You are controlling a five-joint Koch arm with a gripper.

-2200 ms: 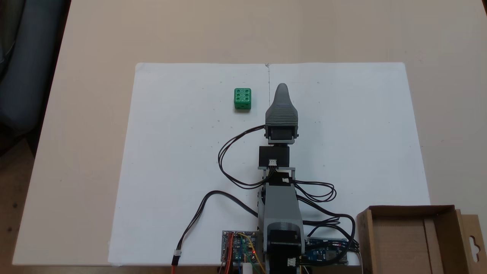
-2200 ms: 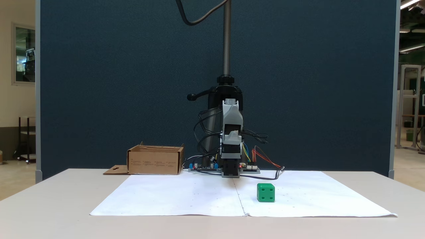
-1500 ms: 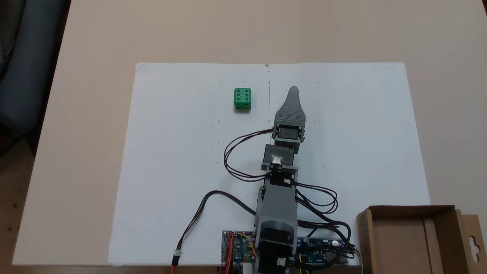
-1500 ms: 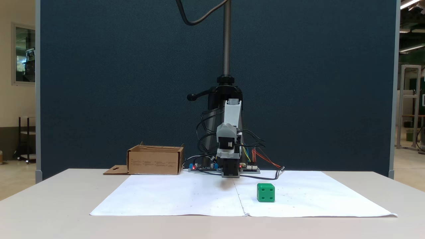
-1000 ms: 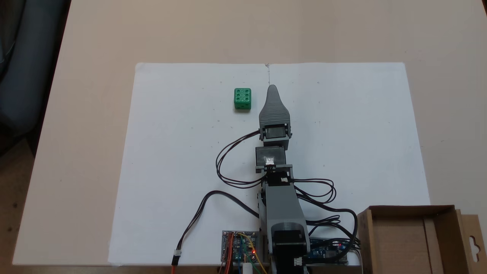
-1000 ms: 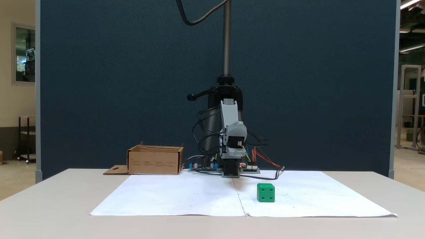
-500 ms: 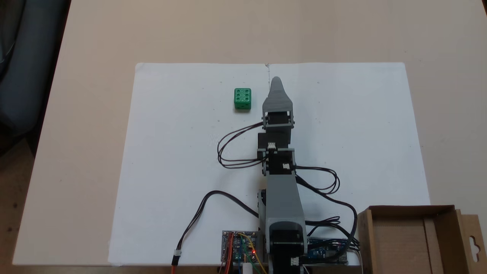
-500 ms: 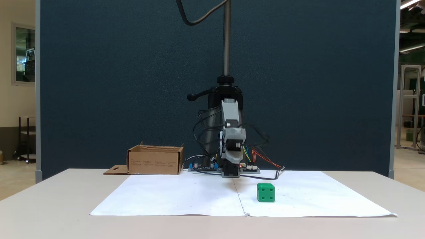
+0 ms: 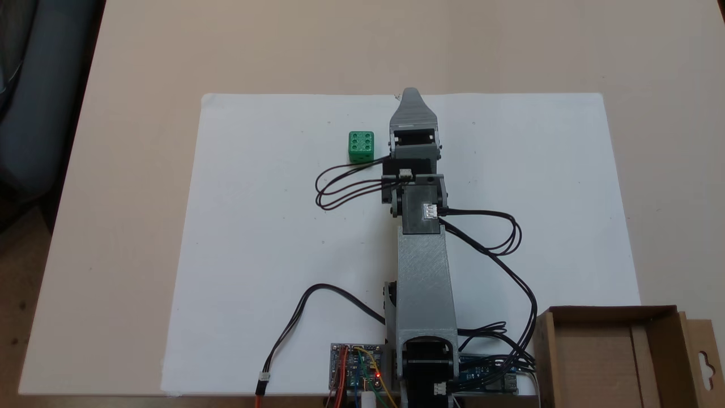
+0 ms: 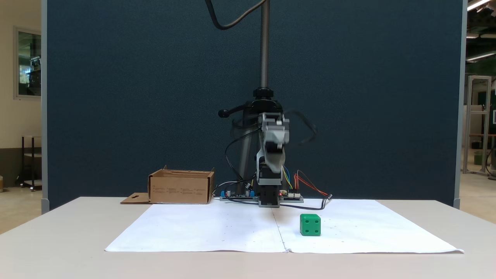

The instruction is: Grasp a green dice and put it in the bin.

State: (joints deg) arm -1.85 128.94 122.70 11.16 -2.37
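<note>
The green dice [image 9: 361, 147] lies on the white paper, its six-pip face up; in the front fixed view the green dice [image 10: 310, 225] sits low and right of the arm. The grey gripper [image 9: 410, 93] is stretched out past the dice, its tip near the paper's far edge and to the right of the dice as seen from above. In the front fixed view the gripper [image 10: 273, 168] hangs well above the table, slightly blurred. Only one jaw shows, so its state is unclear. The cardboard bin [image 9: 612, 311] stands at the lower right by the arm's base, and this bin [image 10: 180, 190] appears left of the arm from the front.
A white paper sheet [image 9: 272, 238] covers the middle of the beige table [image 9: 136, 170]. Circuit boards [image 9: 355, 371] and looping black cables [image 9: 340, 190] sit by the arm's base. A camera pole [image 10: 265, 46] and a dark blue partition [image 10: 135, 97] stand behind the arm.
The arm swung right, then back left, then stretched forward, carrying the gripper tip past the dice toward the paper's far edge. The dice and the bin have stayed put.
</note>
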